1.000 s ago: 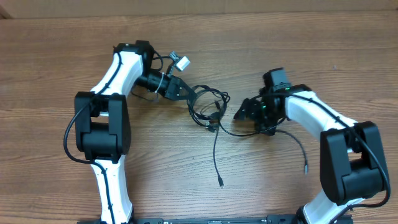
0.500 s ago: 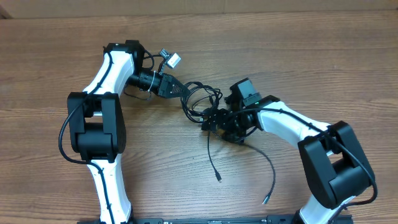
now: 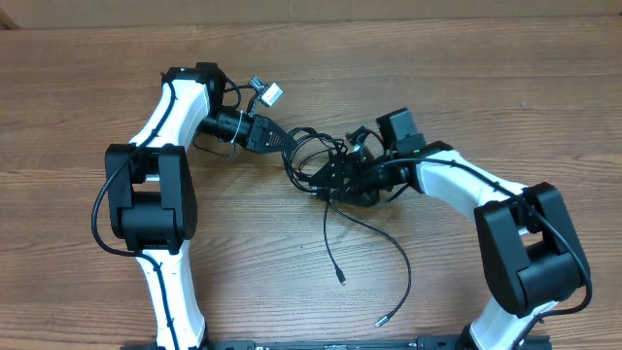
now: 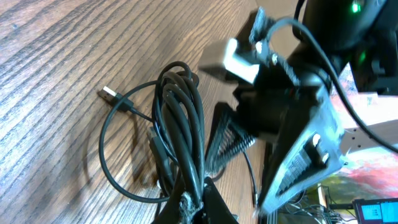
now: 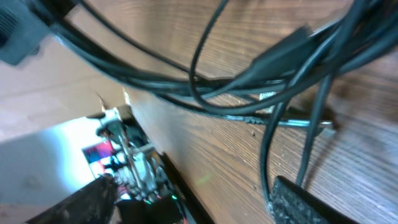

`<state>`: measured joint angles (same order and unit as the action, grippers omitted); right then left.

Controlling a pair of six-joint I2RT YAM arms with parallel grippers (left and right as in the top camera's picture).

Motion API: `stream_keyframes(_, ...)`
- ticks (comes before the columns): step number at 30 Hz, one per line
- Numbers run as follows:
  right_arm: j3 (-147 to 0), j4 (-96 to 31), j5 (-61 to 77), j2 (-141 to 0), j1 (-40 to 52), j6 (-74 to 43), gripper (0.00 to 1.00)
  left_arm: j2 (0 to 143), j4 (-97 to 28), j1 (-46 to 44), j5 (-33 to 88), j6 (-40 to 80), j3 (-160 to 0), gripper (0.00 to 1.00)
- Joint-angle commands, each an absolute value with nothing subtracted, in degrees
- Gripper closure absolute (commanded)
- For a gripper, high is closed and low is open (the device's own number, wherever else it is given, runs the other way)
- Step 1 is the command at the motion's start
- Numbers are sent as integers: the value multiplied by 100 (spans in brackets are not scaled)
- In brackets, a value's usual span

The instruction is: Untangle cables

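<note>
Since half a second ago: a small pull up and to the right by the right gripper (image 3: 337, 181), and with it a swing of the long loose strand, tip now further left on the wood; no visible change at the left gripper (image 3: 284, 142). Thin black cables (image 3: 313, 156), glossy and round, bunched in several overlapping loops on the wooden table (image 3: 78, 78), between the two grippers and near the middle. In the left wrist view, a tight sheaf of cords side by side, arching up out of the left fingers (image 4: 214, 208), which are clamped shut on that sheaf. Beside it, one wider single loop flat on the wood, and a silvery USB plug (image 4: 109, 94). Below the bunch in the overhead view, two free strands trailing toward the robot's base: a shorter, nearly straight one with a small dark tip (image 3: 342, 281), and a longer one curving out and back to a small silvery tip (image 3: 380, 321). In the right wrist view, right fingers (image 5: 311, 199) spread wide, cords crossing the gap between them with neither finger visibly pressing. Among those cords, a dark moulded plug body (image 5: 280, 59) and a silvery metal tip (image 5: 314, 127) close to the wood. Small white block (image 3: 273, 94) by the left wrist, too small to read.
</note>
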<state>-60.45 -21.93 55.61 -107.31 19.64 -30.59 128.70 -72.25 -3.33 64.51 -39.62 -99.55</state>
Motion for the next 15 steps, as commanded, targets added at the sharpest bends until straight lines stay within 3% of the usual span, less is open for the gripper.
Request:
stream_keyframes(1, -6176, -2292, 5717, -10663, 1686, -2963, 17, 12958, -7249, -333, 6600, -4215, -10099, 96)
stream_keyframes(5, -6176, -2471, 5610, -10663, 1267, -2674, 20, 12958, -7288, -333, 6589, -4217, -10099, 96)
stream_keyframes(9, -6173, -2480, 4869, -10663, 1059, -2665, 34, 12958, -7286, -362, 6606, -4211, -10099, 96)
stream_keyframes(15, -6173, -2449, 3395, -10663, 1310, -2016, 30, 12958, -7282, -436, 6595, -4156, -10099, 96)
